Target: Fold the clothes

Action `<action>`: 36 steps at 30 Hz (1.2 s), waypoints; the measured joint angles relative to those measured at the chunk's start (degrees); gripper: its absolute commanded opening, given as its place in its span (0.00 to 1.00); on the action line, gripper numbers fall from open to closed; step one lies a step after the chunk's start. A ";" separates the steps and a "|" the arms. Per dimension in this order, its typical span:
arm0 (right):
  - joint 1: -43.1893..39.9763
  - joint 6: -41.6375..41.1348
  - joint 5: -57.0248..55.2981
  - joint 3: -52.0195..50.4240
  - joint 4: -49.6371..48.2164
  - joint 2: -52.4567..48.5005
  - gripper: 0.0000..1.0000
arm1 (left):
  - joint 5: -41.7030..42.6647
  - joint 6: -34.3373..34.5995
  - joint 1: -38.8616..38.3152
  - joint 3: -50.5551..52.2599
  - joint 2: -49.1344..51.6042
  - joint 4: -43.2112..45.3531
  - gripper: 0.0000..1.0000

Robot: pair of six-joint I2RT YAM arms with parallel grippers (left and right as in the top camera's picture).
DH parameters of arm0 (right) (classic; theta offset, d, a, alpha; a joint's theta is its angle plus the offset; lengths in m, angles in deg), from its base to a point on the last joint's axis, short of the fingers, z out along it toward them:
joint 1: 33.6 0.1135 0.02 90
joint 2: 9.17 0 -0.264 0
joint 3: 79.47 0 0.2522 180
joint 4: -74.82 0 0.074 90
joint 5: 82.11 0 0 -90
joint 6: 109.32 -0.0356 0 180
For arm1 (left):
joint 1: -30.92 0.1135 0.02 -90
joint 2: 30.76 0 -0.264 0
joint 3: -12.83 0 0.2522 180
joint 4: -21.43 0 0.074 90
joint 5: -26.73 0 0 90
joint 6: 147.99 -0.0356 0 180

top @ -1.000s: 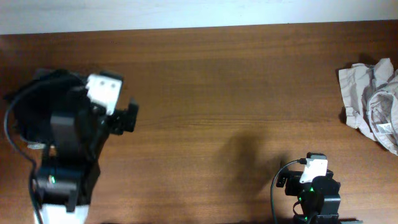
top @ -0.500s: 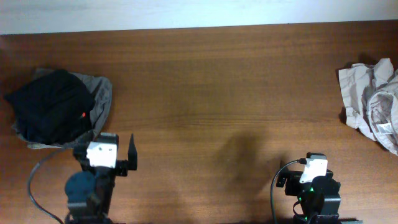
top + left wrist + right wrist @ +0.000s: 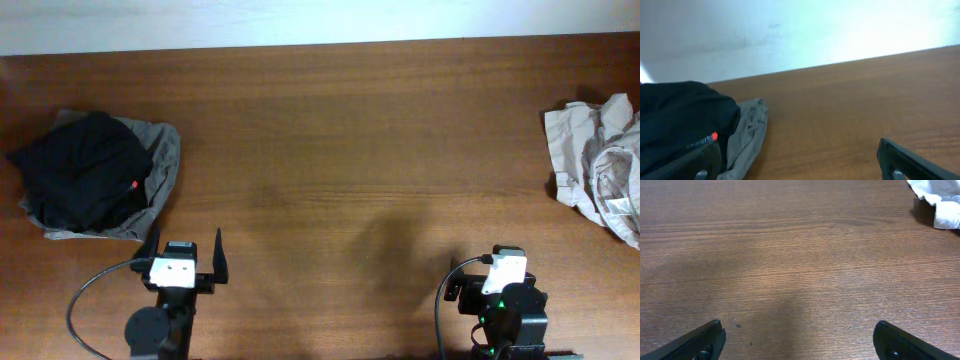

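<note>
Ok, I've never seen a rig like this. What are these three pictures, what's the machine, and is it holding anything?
The machine is two robot arms at a wooden table. One picture looks down from above; the other two come from a camera on each wrist, so dark fingers show at their bottom corners. The left end effector and the right end effector are both open and hold nothing. On the table's left lies a black garment, piled on a grey garment. At the right edge lies a crumpled beige garment. Neither arm touches them.

Nothing legible (mark (image 3: 699, 144) on clothes (image 3: 675, 117) blurred).
</note>
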 measured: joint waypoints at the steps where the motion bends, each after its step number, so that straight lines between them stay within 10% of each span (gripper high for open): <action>1: 0.00 0.00 0.02 0.00 0.00 0.00 0.99 | 0.00 0.02 0.00 0.59 -0.85 0.44 0.99; 36: -0.02 0.04 0.02 0.00 0.00 0.00 0.99 | 0.00 0.02 -0.24 3.19 -1.70 2.40 0.99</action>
